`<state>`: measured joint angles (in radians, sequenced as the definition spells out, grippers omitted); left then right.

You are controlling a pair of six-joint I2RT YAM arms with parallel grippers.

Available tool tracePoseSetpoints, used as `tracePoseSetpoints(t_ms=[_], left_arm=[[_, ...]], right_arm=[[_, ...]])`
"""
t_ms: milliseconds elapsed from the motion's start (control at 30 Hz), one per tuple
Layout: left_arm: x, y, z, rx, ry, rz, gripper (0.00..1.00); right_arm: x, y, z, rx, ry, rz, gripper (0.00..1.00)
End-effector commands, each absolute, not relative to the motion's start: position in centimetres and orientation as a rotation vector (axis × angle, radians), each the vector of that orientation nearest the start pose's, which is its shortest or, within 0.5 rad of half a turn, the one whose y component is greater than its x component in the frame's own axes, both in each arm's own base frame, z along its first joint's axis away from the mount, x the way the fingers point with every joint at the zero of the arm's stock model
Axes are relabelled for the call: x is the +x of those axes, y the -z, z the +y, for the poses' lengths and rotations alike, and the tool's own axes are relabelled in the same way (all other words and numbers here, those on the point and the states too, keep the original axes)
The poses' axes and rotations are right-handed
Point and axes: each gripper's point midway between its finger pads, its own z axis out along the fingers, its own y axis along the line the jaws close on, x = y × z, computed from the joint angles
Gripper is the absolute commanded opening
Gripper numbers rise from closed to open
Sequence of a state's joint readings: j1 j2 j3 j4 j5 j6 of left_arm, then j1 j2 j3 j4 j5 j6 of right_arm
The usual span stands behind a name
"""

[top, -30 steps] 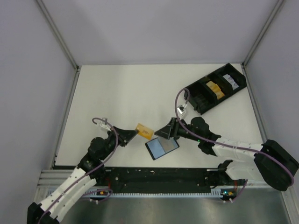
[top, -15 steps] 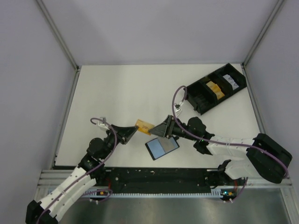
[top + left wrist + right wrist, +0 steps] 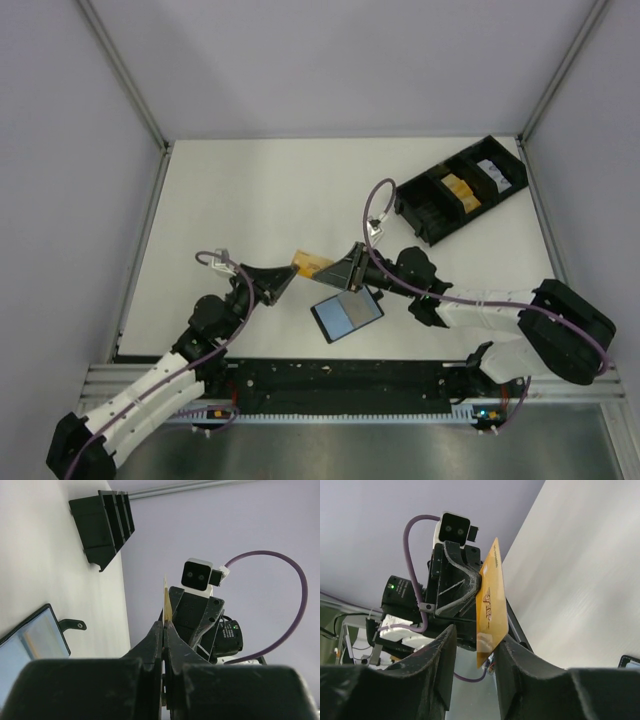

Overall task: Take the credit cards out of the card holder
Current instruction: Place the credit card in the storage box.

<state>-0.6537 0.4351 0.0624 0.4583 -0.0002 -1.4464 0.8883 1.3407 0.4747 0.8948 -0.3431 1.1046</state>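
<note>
Left gripper (image 3: 164,626) clamped on orange-yellow card (image 3: 491,605); right gripper (image 3: 476,639) fingers apart, card's far end between them. Card holder (image 3: 347,316) lies open on table (image 3: 240,190), just beside right gripper.

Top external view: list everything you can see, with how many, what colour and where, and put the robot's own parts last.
credit card: one, orange-yellow, held up off the table, centre
card holder: one, black with a blue-grey inside, lying open on the table just nearer the arm bases than the card
compartmented tray: one, black, far right corner
orange-yellow item: one, in a middle tray compartment, too small to identify
white item: one, in the tray's end compartment
table: one, white
left gripper: black, shut on the credit card
right gripper: black, open, fingers either side of the card's other end
</note>
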Motion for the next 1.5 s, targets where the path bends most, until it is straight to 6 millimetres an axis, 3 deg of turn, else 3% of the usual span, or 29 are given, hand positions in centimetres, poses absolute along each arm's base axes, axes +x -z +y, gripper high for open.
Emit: tracePoseSetpoints(t_ms=[0,200,433,567,800,967,1267,1333,1433,1467], left_arm=[[19.8,-24.1,-20.0,-0.654,1.696,1.463,0.0],[19.6,-24.1,-20.3,-0.634,1.695,1.466,0.04],[18.9,-22.9,-20.4,-0.505,1.607,1.52,0.53],[18.1,-22.5,-20.6,-0.314,1.482,1.61,0.7],[16.6,-23.8,-23.3,0.059,1.467,1.72,0.74],[15.8,-25.3,-24.9,0.247,1.51,1.732,0.72],[13.9,-25.1,-26.2,0.384,1.629,1.751,0.5],[13.9,-25.3,-26.3,0.392,1.637,1.743,0.39],[14.0,-25.5,-26.2,0.375,1.638,1.735,0.0],[14.3,-25.6,-26.2,0.356,1.628,1.728,0.0]], right_arm=[[17.3,-24.7,37.4,-0.181,-1.83,1.733,0.31],[17.6,-25.0,36.8,-0.16,-1.79,1.718,0.01],[17.8,-24.5,34.6,-0.297,-1.715,1.812,0.0],[16.5,-23.5,33.2,-0.515,-1.64,1.879,0.0],[13.0,-23.9,32.4,-0.816,-1.693,1.881,0.0],[12.0,-24.2,32.1,-0.917,-1.702,1.874,0.0],[12.0,-24.4,32.2,-0.95,-1.706,1.858,0.0],[12.1,-24.4,32.3,-0.952,-1.703,1.857,0.0],[12.3,-24.5,32.4,-0.933,-1.7,1.858,0.0],[12.7,-24.5,32.4,-0.905,-1.686,1.861,0.0]])
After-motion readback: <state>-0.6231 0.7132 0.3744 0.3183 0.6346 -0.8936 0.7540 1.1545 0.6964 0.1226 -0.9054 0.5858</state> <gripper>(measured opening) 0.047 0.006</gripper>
